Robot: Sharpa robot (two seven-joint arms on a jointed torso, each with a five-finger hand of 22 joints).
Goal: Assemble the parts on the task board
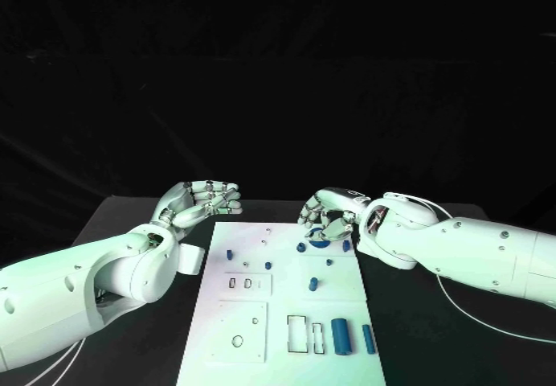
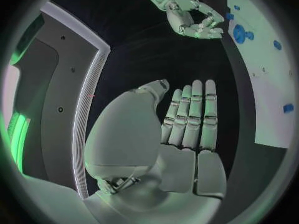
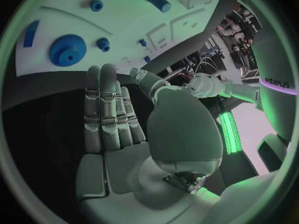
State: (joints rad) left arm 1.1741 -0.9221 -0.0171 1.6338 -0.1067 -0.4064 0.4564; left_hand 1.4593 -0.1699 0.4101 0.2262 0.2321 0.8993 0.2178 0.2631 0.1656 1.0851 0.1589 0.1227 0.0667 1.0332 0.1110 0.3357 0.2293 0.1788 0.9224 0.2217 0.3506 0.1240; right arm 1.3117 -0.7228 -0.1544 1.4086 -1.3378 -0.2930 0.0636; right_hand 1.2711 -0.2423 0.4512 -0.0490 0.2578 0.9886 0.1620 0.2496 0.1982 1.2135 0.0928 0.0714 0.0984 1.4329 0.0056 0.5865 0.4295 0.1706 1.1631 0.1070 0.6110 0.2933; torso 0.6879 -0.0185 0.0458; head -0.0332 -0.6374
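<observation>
Just under right hand (image 1: 328,215): blue gear (image 3: 67,50).

A flat white rectangular task board (image 1: 232,330) lies on the black table (image 1: 451,338). Small blue plastic parts (image 1: 340,334) and a blue toothed gear (image 3: 67,50) sit on it.

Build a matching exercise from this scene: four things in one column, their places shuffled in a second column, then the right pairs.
Things
1. silver left hand
2. silver right hand
3. thick blue cylinder
4. small blue peg

Places
A. standing near the middle of the white task board
B. over the board's far end
C. over the black table, off the board's left side
D. lying at the board's near end

Pairs: 1-C, 2-B, 3-D, 4-A
</observation>
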